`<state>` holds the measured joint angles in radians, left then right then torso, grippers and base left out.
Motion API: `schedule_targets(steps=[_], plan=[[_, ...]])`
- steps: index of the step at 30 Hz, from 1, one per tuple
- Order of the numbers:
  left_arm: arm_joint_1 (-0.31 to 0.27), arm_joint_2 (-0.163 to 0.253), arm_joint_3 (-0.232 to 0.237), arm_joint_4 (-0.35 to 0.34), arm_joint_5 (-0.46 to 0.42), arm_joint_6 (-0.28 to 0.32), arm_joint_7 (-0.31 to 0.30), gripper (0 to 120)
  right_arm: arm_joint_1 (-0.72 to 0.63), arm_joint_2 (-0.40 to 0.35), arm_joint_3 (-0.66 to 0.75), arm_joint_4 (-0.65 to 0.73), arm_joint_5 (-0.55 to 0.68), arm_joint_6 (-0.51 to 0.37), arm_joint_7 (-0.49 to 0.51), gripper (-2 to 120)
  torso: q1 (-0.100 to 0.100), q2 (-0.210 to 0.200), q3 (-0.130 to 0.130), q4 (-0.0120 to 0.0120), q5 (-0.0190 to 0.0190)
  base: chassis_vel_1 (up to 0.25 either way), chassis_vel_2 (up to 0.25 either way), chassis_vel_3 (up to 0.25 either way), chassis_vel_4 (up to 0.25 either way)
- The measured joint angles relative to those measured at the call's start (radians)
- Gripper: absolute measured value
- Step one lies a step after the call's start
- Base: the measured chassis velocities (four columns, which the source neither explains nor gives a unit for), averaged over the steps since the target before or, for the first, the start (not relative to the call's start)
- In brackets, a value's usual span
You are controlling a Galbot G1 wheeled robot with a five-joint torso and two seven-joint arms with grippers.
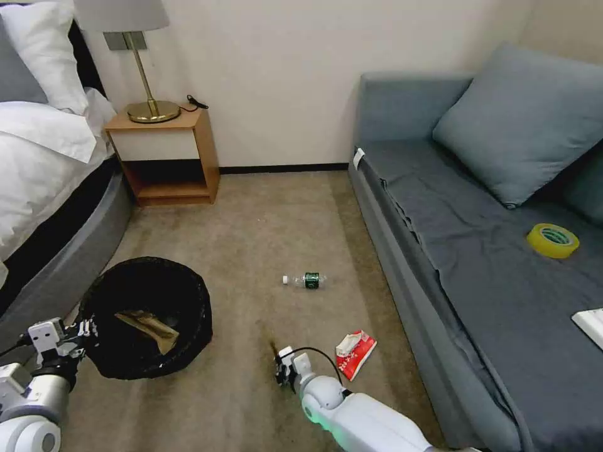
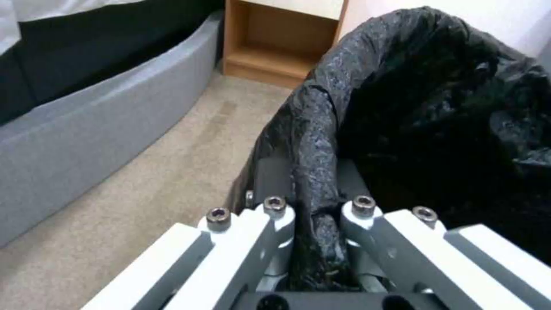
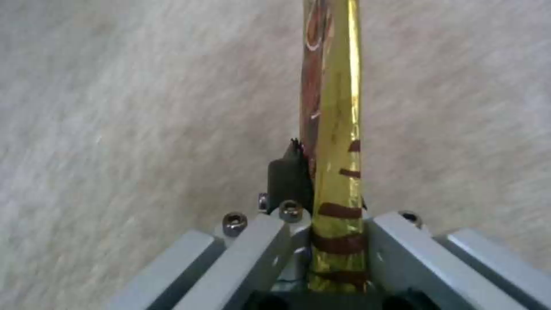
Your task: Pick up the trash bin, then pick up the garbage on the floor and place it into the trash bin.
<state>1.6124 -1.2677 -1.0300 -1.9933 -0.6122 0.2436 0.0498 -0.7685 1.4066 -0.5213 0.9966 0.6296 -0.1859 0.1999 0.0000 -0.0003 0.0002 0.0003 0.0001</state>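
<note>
Holding a crumpled brown paper bag (image 1: 147,328), the trash bin (image 1: 188,295) hangs rim-pinched in the left gripper (image 1: 85,331); the right gripper (image 1: 281,369) clamps a gold-brown snack wrapper (image 3: 333,129).

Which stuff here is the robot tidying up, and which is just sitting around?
Part of the job:
- trash bin, held at the rim by the left gripper
- brown paper bag inside it
- gold wrapper in the right gripper
- small bottle and red-and-white packet on the carpet

Just lying about:
- yellow tape roll on the sofa
- lamp on the nightstand
</note>
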Motion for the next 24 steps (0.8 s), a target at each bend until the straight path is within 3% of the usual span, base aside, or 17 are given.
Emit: schedule_targets(steps=[8,16,24], plan=[[-0.007,0.003,0.036,0.0,0.005,0.0,0.0,4,0.018,-0.067,0.074,0.178,0.025,-0.005,0.063,0,0.0,0.0,0.0,-0.0003,-0.0001,0.0,0.0,0.0,0.0],[-0.013,0.005,0.077,-0.01,0.002,0.012,-0.004,4,0.134,-0.196,0.123,0.484,0.084,-0.011,0.144,0,0.0,0.0,0.0,-0.0003,0.0002,0.0,0.0,0.0,0.0],[-0.01,-0.008,0.12,-0.031,0.016,0.019,-0.006,4,0.24,-0.308,0.086,0.715,0.121,0.055,0.107,0,0.0,0.0,0.0,-0.0004,0.0,0.0,0.0,0.0,0.0]])
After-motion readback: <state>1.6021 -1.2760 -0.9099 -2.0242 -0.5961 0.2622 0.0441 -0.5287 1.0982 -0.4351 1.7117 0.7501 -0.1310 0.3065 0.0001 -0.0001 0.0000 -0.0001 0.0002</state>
